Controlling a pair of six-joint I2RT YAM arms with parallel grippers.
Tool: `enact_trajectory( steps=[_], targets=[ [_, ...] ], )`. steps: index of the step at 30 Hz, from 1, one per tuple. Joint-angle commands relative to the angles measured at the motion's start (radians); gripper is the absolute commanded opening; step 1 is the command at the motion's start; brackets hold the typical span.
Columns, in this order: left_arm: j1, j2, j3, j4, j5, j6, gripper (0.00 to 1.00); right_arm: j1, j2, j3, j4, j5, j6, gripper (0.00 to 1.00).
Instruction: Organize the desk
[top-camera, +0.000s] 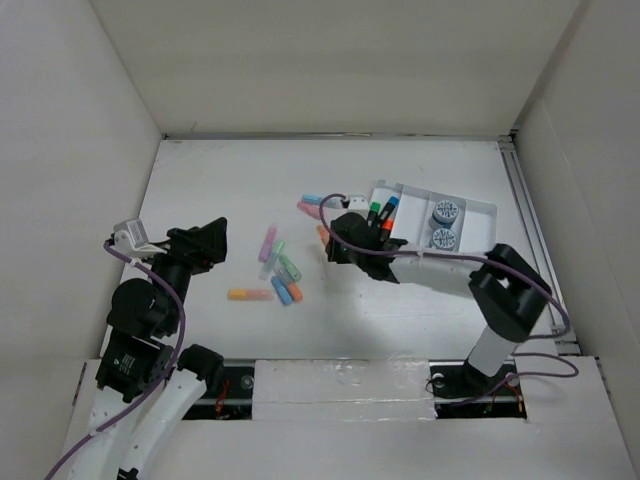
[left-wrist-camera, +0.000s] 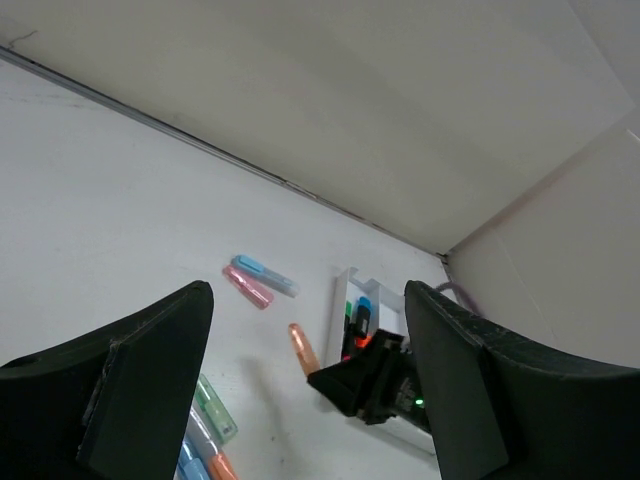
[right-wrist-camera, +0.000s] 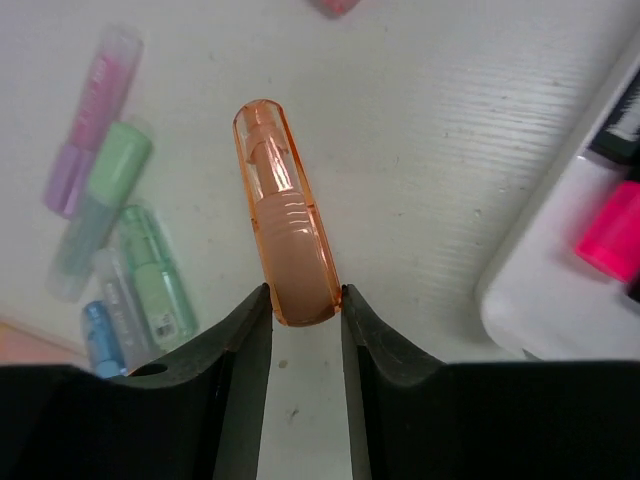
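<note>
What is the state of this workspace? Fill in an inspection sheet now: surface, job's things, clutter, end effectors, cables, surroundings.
Surface: white desk, matte, no spills seen.
Job's things: white tray at the far right holds markers and two round blue items; orange highlighter is gripped above the desk.
Clutter: loose highlighters scattered mid-desk; a pink and blue pair lies nearer the tray.
End effectors: right end effector shut on the orange highlighter; left end effector open, empty.
Cables: purple cables run along both arms.
Surroundings: white panels wall the desk on three sides.
</note>
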Motion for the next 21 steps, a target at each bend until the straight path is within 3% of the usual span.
enact_trajectory(
  steps=[1, 4, 5, 14, 15, 17, 21],
  targets=[
    [-0.003, -0.005, -0.005, 0.04, 0.013, 0.012, 0.73, -0.038, -0.176, -0.082, 0.146, 0.031, 0.095, 0.21],
    [-0.003, -0.006, -0.005, 0.04, 0.013, 0.012, 0.73, -0.118, -0.295, -0.189, 0.179, 0.044, 0.172, 0.2],
    [-0.003, -0.008, -0.005, 0.04, 0.014, 0.012, 0.73, -0.197, -0.339, -0.238, 0.185, 0.046, 0.236, 0.19],
    [-0.003, -0.003, -0.006, 0.045, 0.02, 0.012, 0.73, -0.416, -0.444, -0.423, 0.225, 0.022, 0.367, 0.23],
    [-0.003, 0.0, -0.006, 0.045, 0.019, 0.012, 0.73, -0.425, -0.439, -0.421, 0.226, 0.018, 0.368, 0.27],
    [-0.003, 0.002, -0.006, 0.046, 0.02, 0.012, 0.73, -0.434, -0.421, -0.411, 0.21, 0.023, 0.372, 0.44],
    [-0.003, 0.002, -0.008, 0.045, 0.019, 0.012, 0.73, -0.434, -0.425, -0.372, 0.189, 0.054, 0.344, 0.57]
  ],
)
